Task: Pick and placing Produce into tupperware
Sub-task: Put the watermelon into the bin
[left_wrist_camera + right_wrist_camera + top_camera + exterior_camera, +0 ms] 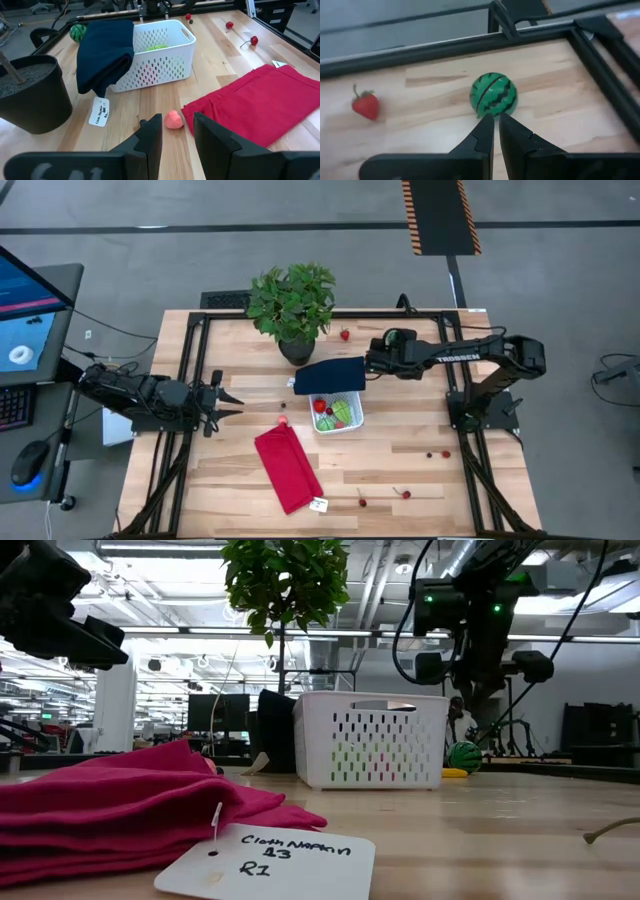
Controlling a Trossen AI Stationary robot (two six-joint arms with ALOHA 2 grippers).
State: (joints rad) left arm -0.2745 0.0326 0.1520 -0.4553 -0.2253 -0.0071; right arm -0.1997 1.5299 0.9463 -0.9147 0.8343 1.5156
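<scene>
Left gripper: waits at left desk edge, jaws partly open, holding nothing; small pink fruit lies just ahead.

Right gripper: jaws almost shut, empty. Risk: shut tips poke round watermelon, it rolls off toward strawberry. Watermelon sits just past tips, behind white tupperware.

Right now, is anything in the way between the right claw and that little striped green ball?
Nothing visible blocks it. The right gripper points at the striped green ball with its fingers nearly together, and only bare table lies around the ball. The strawberry sits well off to one side.
</scene>
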